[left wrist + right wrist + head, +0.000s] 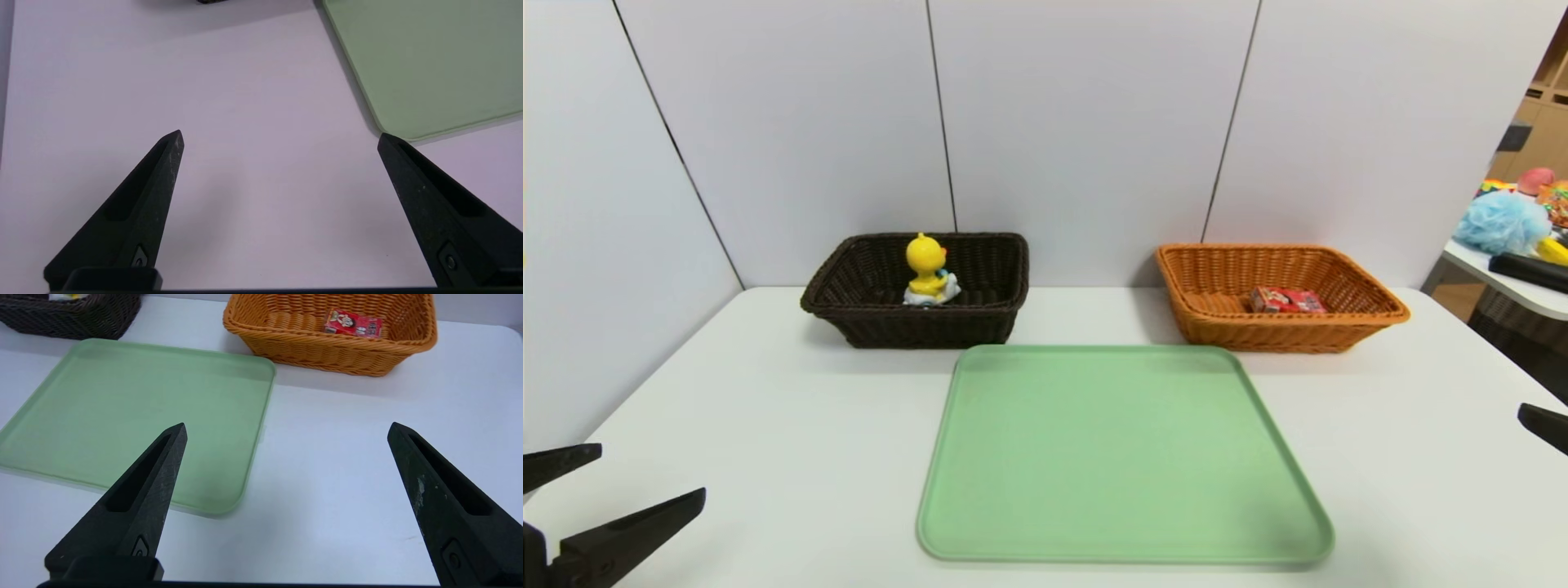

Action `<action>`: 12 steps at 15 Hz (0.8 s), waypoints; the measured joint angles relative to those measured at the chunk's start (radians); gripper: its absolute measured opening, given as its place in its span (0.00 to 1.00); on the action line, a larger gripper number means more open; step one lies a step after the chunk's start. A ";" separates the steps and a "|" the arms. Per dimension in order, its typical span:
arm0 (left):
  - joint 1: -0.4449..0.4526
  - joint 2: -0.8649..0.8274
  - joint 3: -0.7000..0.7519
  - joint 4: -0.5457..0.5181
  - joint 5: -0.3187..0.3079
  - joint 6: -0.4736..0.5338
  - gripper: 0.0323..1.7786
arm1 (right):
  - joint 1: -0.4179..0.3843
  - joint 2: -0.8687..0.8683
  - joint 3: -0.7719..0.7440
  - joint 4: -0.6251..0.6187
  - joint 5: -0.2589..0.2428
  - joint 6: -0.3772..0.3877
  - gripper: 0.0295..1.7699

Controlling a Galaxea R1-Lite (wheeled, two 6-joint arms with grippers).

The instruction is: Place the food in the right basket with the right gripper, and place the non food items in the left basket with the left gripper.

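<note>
With the yellow duck figure (926, 265) in the dark woven basket (923, 325) and the red packet (1287, 300) in the orange wicker basket (1282, 333), both beyond the flat green tray (1127, 457), sorting appears finished; left gripper (280, 132) and right gripper (288, 424), spread and empty either side of it, need only be kept clear.

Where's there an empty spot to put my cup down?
The green tray is bare. So is the white table between tray and left gripper, and between tray and right gripper. It's crowded behind the tray, by the dark basket and orange basket.
</note>
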 joint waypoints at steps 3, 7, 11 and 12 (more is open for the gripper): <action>0.064 -0.071 0.046 -0.003 -0.009 0.042 0.95 | -0.063 -0.074 0.015 0.049 0.011 0.000 0.96; 0.125 -0.171 0.095 0.000 -0.041 0.081 0.95 | -0.123 -0.168 0.034 0.106 0.056 0.000 0.96; 0.183 -0.301 0.184 0.003 -0.073 0.085 0.95 | -0.129 -0.249 0.049 0.175 0.080 0.000 0.96; 0.198 -0.328 0.197 0.006 -0.094 0.085 0.95 | -0.129 -0.269 0.055 0.188 0.080 0.000 0.96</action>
